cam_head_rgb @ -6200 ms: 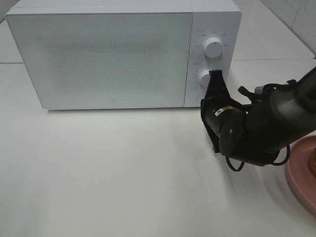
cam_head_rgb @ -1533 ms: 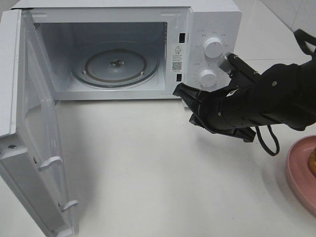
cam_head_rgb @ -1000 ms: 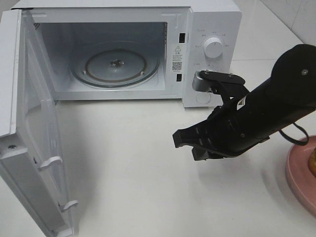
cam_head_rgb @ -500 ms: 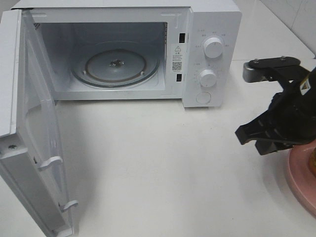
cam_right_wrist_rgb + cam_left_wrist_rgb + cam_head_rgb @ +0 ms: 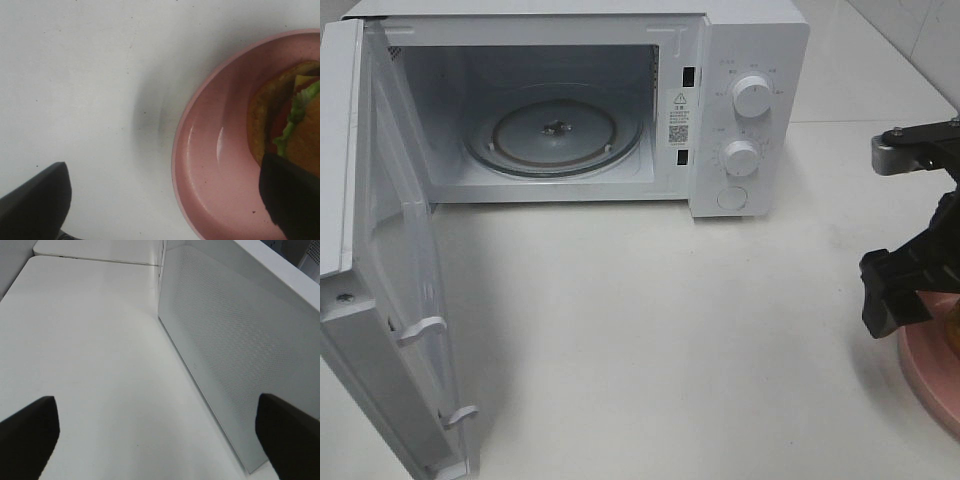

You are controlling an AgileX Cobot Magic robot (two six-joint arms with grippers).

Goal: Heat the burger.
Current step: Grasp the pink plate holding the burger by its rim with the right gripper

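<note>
Burger (image 5: 295,120) sits on the pink plate (image 5: 210,165): tall, soft, probably light, its layers apt to slide, so clasp it low across patty and bottom bun. Right fingers (image 5: 35,205) hover spread over the plate's rim, empty. Only the right wrist view shows its lettuce and cheese; only the high view shows inside the microwave (image 5: 750,60), well apart from the plate. Left fingers (image 5: 287,435), farther off, spread beside the door (image 5: 235,355).
</note>
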